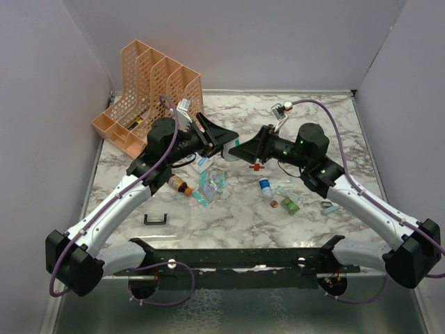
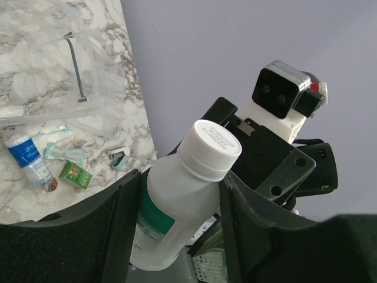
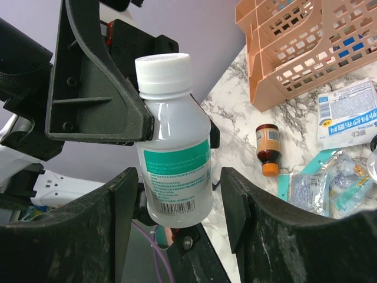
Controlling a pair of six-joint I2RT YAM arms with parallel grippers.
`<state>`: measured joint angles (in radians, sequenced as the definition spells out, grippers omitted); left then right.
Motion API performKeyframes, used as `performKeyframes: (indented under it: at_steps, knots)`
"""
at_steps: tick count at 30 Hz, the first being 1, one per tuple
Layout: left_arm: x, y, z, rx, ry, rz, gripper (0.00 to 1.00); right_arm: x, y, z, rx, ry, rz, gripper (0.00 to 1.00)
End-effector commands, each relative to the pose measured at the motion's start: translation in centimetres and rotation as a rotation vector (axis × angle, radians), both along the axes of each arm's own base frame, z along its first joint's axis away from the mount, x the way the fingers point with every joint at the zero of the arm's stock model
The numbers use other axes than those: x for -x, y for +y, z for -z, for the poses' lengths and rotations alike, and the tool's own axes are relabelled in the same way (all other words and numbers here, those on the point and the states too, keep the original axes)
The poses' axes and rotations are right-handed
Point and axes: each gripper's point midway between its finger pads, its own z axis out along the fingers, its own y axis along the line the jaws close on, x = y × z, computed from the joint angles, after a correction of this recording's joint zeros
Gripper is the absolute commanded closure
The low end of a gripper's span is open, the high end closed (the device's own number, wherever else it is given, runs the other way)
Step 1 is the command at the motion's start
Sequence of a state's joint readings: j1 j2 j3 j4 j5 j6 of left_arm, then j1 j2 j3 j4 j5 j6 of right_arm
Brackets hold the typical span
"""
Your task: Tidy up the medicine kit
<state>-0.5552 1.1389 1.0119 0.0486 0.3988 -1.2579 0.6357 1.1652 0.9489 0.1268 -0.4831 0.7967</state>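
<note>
From above, you have both arms meeting in mid-air over the marbled counter (image 1: 236, 223), with the left gripper (image 1: 221, 138) and the right gripper (image 1: 252, 147) tip to tip. The medicine kit (image 1: 258, 167) sits on the counter just under the right gripper; only its red cross reads clearly here.

In the left wrist view, your left gripper is clamped on the body of a white medicine bottle (image 2: 177, 200), which is tilted with its cap uppermost. The clear kit lies on the counter beyond, with a vial (image 2: 26, 156) and a small green box (image 2: 75, 174) loose beside it.

In the right wrist view, the right gripper's fingers (image 3: 118, 224) flank the bottle's lower half. They are open, with a sliver of gap on each side — nothing is gripped yet.

The risk, as I judge it: if you let go with the left before the right bites, the bottle drops toward the kit. If you close off-centre on that smooth round body, it may twist out.
</note>
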Motion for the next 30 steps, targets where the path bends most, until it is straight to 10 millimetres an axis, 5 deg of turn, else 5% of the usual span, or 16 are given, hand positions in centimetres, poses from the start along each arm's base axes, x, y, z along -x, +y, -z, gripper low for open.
performKeyframes:
  at_steps: [1, 9, 14, 24, 30]
  knots:
    - [0.6, 0.1, -0.8, 0.019, -0.013, 0.025, 0.50, -0.1, 0.6, -0.7, -0.027, -0.017, -0.011, 0.42]
    - [0.6, -0.1, 0.0, 0.016, 0.019, 0.044, 0.49, -0.2, 1.2, -0.1, -0.020, -0.003, -0.040, 0.43]
    - [0.5, 0.1, 0.6, -0.003, 0.035, 0.037, 0.45, -0.4, 1.2, 0.0, -0.023, 0.000, -0.033, 0.57]
    - [-0.7, 3.1, 2.3, -0.185, 0.039, -0.122, 0.02, -1.5, -0.5, 0.8, -0.010, 0.038, 0.110, 0.64]
    - [-1.5, 6.7, 2.2, -0.319, -0.061, -0.259, 0.01, -5.1, -3.8, 4.5, 0.154, 0.132, 0.396, 0.65]
